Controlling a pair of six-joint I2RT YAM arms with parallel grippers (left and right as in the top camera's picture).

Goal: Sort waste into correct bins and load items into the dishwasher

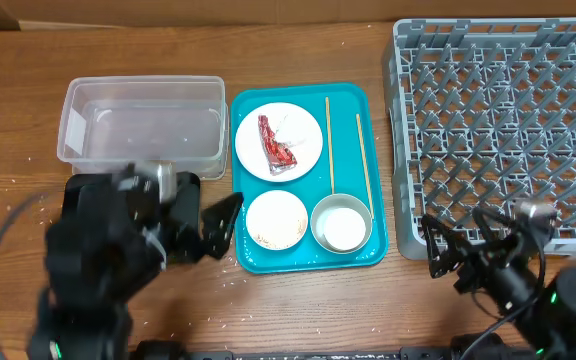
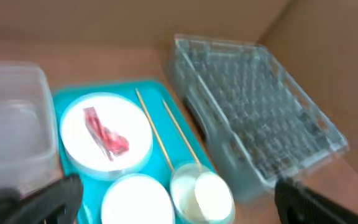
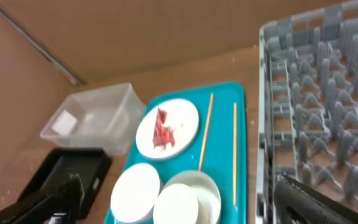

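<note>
L hand (image 1: pixel 220 226) + R hand (image 1: pixel 460 250) both spread wide, nothing held; red wrapper (image 1: pixel 276 145) on big plate (image 1: pixel 306 120); smaller plate (image 1: pixel 276 212) speckled, maybe rice.

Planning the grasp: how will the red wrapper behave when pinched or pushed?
The wrapper looks crumpled and thin, so it is probably light and floppy. It lies loose on the smooth plate, so a push would likely slide it.
</note>
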